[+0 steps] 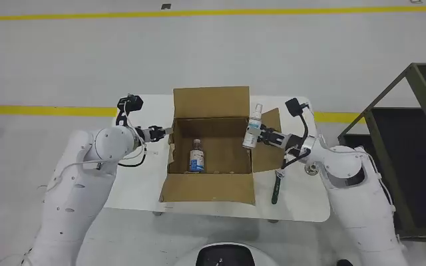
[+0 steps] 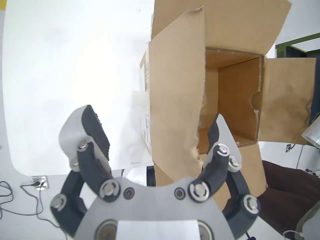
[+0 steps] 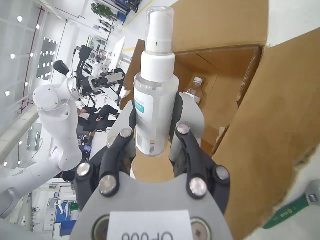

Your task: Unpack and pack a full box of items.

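Right gripper (image 1: 263,137) clamped the spray bottle (image 1: 253,126) right of centre, long axis up-down, cap topward. Left gripper (image 1: 162,132) stood open astride the box (image 1: 212,103) flap.

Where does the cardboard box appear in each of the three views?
Top view: cardboard box at the middle of the table.
Left wrist view: box ahead, its side flap inside the open left gripper.
Right wrist view: box behind the spray bottle held by the right gripper.
Shared landmark: the upright back flap.
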Controlling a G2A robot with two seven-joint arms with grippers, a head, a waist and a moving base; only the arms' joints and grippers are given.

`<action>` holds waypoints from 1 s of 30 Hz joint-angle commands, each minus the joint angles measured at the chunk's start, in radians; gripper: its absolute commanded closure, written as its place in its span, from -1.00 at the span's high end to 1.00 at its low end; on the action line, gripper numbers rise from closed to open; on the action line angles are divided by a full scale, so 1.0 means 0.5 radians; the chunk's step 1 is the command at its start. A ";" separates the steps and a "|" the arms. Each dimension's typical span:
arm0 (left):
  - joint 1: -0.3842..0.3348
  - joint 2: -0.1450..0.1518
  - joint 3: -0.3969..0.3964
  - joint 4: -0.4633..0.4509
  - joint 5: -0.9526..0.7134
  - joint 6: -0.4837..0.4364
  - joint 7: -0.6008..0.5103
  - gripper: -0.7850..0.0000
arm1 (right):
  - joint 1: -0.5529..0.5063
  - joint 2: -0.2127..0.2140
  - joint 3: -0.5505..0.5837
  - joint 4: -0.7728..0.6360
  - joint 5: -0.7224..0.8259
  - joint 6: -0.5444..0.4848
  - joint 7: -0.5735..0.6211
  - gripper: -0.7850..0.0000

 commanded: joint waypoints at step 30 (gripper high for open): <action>-0.065 -0.028 0.290 0.013 0.313 -0.079 -0.046 1.00 | 0.237 -0.043 -0.371 0.302 -0.130 -0.012 0.009 -1.00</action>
